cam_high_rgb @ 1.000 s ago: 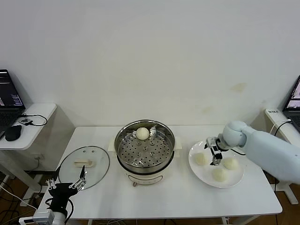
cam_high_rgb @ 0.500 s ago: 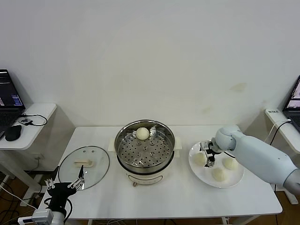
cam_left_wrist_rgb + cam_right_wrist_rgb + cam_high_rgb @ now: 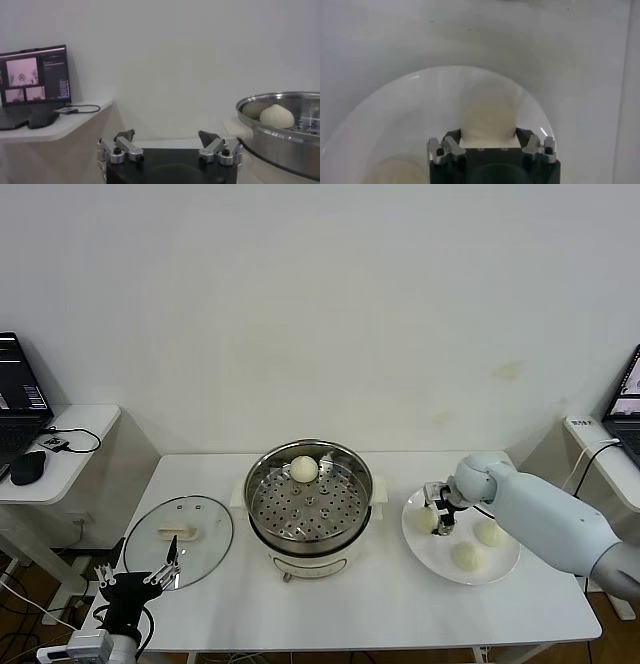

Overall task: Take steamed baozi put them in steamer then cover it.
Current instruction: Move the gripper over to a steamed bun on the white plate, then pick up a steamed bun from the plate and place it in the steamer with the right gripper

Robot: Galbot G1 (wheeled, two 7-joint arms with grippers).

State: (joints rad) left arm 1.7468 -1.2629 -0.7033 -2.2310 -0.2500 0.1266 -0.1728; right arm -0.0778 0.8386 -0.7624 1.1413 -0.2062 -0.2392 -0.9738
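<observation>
Soft white dough is squeezed between the right end effector [image 3: 487, 136] fingers: one baozi [image 3: 427, 521] on the plate [image 3: 500, 568], right of frame, is clamped at its sides. It looks light and easily squashed. The left end effector [image 3: 167, 145] hangs apart, lower left.

From the robot's head, a high camera looks forward and down over the whole table [image 3: 400, 604], facing a white wall. The left wrist camera sits low beside the table, looking level across at the steamer [image 3: 280, 135], which the head view also shows. The right wrist camera hangs close above the plate [image 3: 395, 115], looking down.
</observation>
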